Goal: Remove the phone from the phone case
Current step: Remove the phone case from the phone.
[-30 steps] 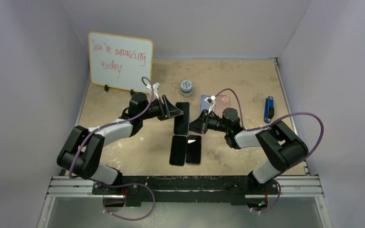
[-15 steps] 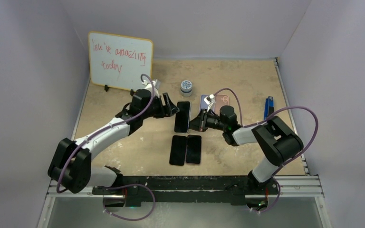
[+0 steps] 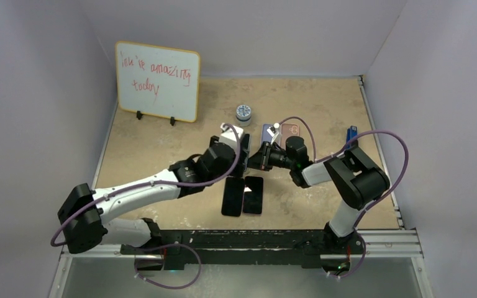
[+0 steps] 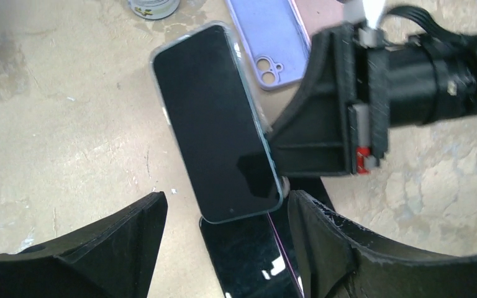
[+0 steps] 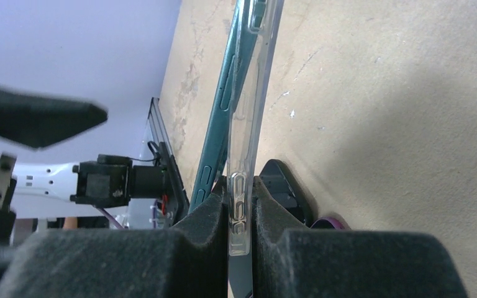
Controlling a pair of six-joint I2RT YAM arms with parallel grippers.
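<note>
A dark-screened teal phone [image 4: 217, 124] sits in a clear phone case [image 5: 251, 81], held roughly flat above the table, screen up. My right gripper [image 5: 240, 208] is shut on the case's rim, and in the right wrist view the phone [image 5: 223, 112] leans away from the case wall. From the left wrist view, the right gripper [image 4: 313, 146] sits at the phone's right edge. My left gripper [image 4: 227, 202] is open, its fingers on either side of the phone's near end, the right finger very close to it. From above, the left gripper [image 3: 238, 167] hides most of the phone.
Two bare phones [image 3: 243, 195] lie side by side just in front. A lilac case [image 3: 267, 133] and a pink case [image 3: 292, 130] lie behind the right gripper [image 3: 256, 160]. A small jar [image 3: 243, 113], a whiteboard [image 3: 157, 81] and a blue object [image 3: 351, 133] stand farther back.
My left arm has swung from the phone's left side round to its near end, and its jaws have spread wider. The right gripper has kept its pinch on the case.
</note>
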